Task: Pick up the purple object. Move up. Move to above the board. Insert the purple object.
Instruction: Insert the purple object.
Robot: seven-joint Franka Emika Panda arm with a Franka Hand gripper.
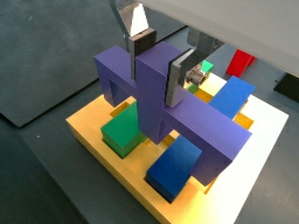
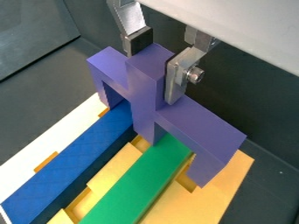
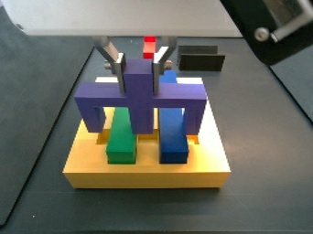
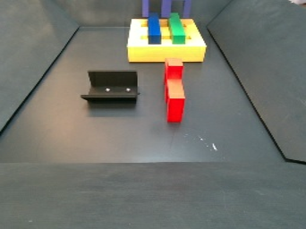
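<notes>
Dark grey matte floor [image 4: 72, 125], walled by sloping dark panels, fills the side view; the black L-shaped fixture [image 4: 111, 87] stands left of centre and a glossy red block [image 4: 174, 89] lies just right of it. At the top sits the flat yellow board [image 3: 146, 163], carrying a long green bar [image 3: 120, 137] and a long blue bar [image 3: 174, 135]. The gripper [image 1: 163, 59] is clamped on the raised post of the matte purple object [image 1: 163, 105], which straddles both bars, legs still above the board.
</notes>
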